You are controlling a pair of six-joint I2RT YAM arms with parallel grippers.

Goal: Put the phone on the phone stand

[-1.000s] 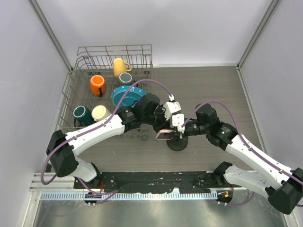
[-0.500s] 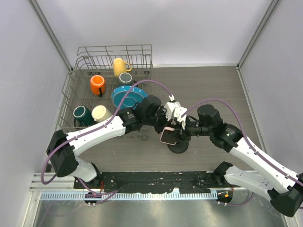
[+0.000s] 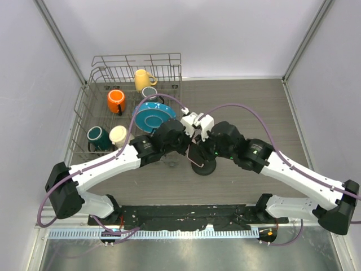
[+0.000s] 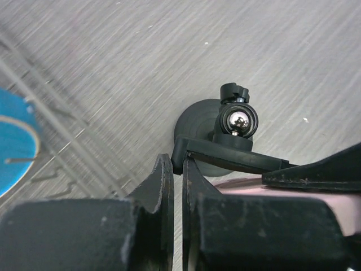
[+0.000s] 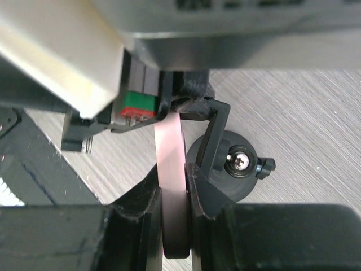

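The phone (image 5: 170,164), edge-on with a pale pink rim, stands upright between the fingers of my right gripper (image 5: 174,197), which is shut on it. It rests against the clamp cradle (image 5: 214,135) of the black phone stand (image 5: 225,172). In the top view the phone (image 3: 197,153) sits just above the stand's disc base (image 3: 206,169), with both grippers meeting over it. My left gripper (image 4: 177,180) is shut with a hairline gap. Its tips touch the left end of the stand's cradle (image 4: 225,158). The stand's ball joint (image 4: 238,120) shows beyond.
A wire dish rack (image 3: 96,84) stands at the back left, holding yellow (image 3: 144,79), orange (image 3: 115,100), teal (image 3: 97,137) and cream (image 3: 118,134) mugs and a blue plate (image 3: 153,114). Its front edge lies just left of the grippers. Walls close the sides.
The left gripper has shifted slightly left over the stand. The phone is still held in the right gripper at the stand. The stand slid slightly left.
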